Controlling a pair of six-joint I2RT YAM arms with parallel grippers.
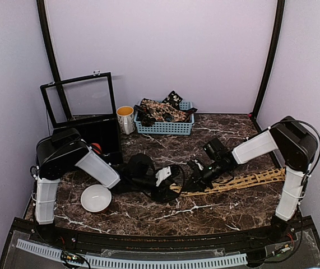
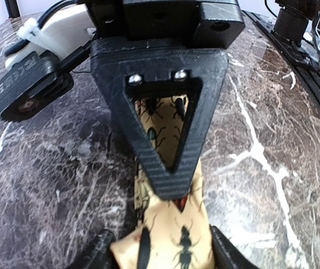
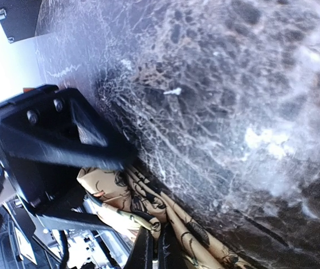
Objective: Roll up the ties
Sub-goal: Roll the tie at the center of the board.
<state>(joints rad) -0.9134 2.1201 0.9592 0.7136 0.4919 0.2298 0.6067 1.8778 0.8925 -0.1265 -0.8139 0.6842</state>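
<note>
Mustard tie [image 1: 244, 180] lies flat from mid-worktop out toward the right edge, with its end between both pincers. Right pincer [image 3: 153, 249]: together, tips down on the tie, seemingly nipping a fold. Left pincer [image 2: 164, 255]: fingers either side of the end, touching it; firm grip or not, cannot tell. Judgement: use the pinned fold as a core, turn evenly, edges aligned, light tension for a tight coil.
</note>
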